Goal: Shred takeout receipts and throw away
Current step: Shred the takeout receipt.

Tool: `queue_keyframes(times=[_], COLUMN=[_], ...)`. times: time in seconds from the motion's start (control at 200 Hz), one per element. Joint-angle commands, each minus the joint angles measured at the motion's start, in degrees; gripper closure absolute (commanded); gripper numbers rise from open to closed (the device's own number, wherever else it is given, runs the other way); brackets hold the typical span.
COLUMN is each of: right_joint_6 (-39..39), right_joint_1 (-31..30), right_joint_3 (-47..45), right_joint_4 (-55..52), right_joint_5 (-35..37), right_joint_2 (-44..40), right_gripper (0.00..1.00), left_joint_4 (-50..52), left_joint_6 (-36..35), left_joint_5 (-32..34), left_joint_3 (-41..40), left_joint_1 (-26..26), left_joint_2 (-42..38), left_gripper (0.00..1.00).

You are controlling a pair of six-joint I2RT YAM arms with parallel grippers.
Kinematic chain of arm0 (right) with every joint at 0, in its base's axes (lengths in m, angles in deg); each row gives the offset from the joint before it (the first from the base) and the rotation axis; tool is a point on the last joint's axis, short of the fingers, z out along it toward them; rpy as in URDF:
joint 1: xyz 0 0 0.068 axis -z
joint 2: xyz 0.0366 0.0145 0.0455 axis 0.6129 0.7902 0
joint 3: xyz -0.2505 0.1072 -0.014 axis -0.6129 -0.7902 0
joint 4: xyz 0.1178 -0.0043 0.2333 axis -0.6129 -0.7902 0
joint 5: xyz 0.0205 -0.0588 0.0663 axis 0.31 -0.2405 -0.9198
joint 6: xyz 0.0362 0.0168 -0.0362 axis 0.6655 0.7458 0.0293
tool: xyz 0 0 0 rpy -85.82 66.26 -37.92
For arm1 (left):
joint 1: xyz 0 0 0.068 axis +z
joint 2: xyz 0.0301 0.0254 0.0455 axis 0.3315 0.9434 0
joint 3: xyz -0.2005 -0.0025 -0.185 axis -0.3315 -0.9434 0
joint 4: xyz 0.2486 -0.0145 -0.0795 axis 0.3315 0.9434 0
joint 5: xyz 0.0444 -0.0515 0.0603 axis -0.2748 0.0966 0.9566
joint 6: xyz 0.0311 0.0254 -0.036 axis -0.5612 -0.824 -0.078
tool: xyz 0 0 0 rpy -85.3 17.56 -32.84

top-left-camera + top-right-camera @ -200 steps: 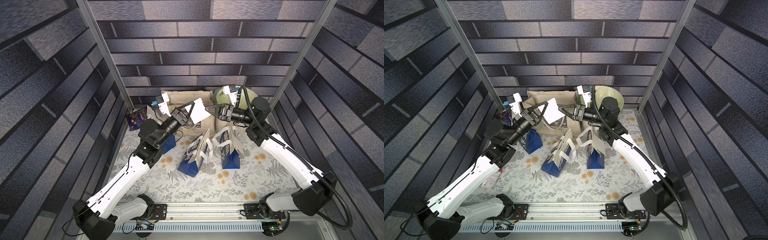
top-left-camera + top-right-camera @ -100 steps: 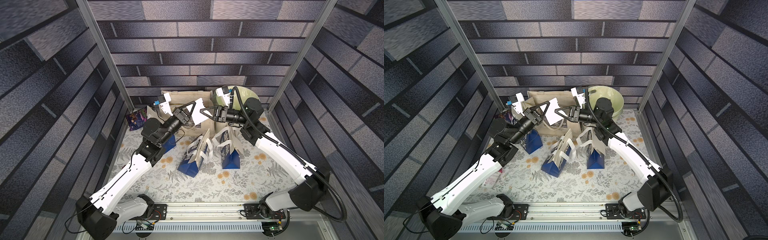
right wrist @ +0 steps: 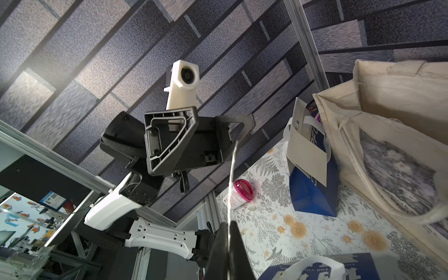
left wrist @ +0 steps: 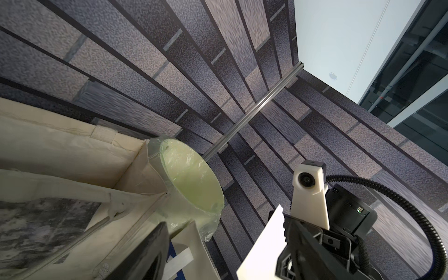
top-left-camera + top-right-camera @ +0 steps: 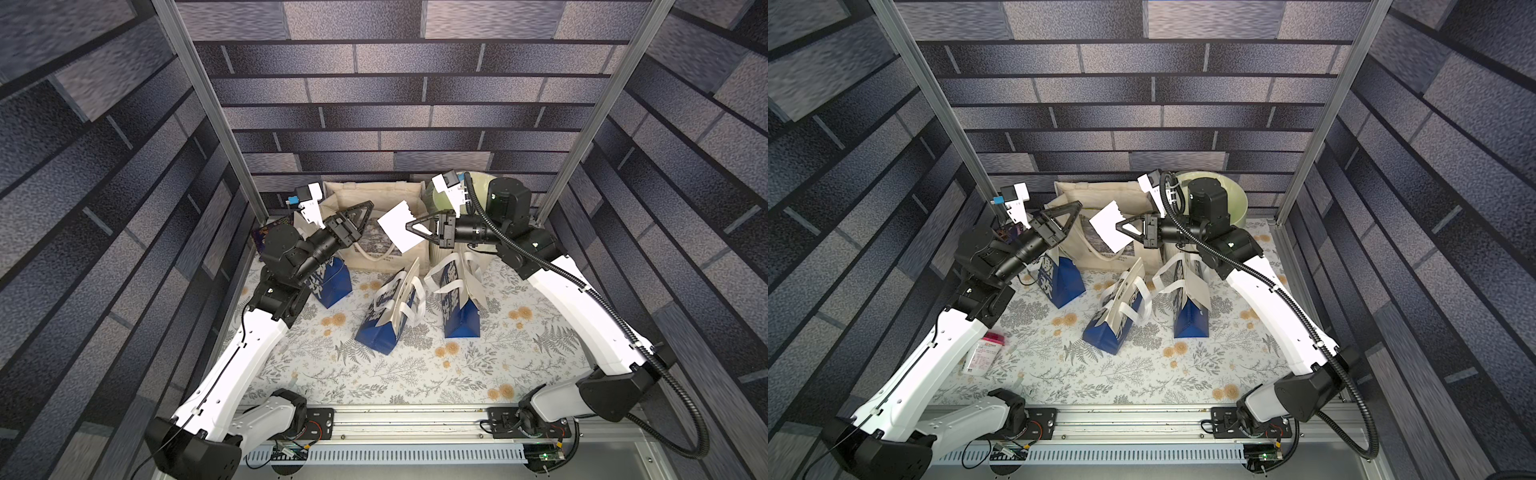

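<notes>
Flowery table (image 5: pixel 374 374) holds blue bags (image 5: pixel 384 316). Right gripper (image 5: pixel 409 227) pinches the white receipt (image 5: pixel 397 224) tight; left gripper (image 5: pixel 368 210) has let go, jaws wide.

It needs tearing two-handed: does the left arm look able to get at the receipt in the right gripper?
Probably yes: the left gripper is open beside the receipt, nothing between them, and the right gripper holds it aloft.

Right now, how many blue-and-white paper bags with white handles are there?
3: left bag beside the left arm, middle bag leaning mid-table, right bag near the right arm. Others may be hidden.
</notes>
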Motion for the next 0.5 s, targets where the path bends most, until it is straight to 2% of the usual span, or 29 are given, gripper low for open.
queue_keyframes(times=[0.0, 0.12, 0.245, 0.341, 0.496], right_joint_6=[-13.74, -16.98, -18.78, -19.26, -19.22], right_joint_1=[-1.65, -2.55, -3.0, -3.14, -3.35], right_joint_3=[5.05, 8.12, 10.06, 11.42, 12.81], right_joint_4=[-20.03, -25.2, -28.7, -29.68, -30.17], right_joint_5=[-0.27, -2.35, -3.05, -3.49, -5.23], right_joint_2=[2.65, 4.13, 5.43, 6.22, 7.13], right_gripper=[1.0, 1.0, 1.0, 1.0, 1.0], left_joint_4=[10.24, 12.7, 6.01, 6.1, 8.77], left_joint_6=[-11.24, -14.06, -9.32, -8.82, -10.35], left_joint_5=[-11.31, -16.81, -23.89, -26.2, -26.15], left_joint_3=[5.24, 6.22, 5.14, 5.01, 5.08], left_joint_1=[-0.03, 0.09, -0.11, -0.85, -1.43], left_joint_2=[0.99, 1.99, 3.12, 3.57, 3.7], left_gripper=[0.17, 0.16, 0.19, 0.23, 0.32])
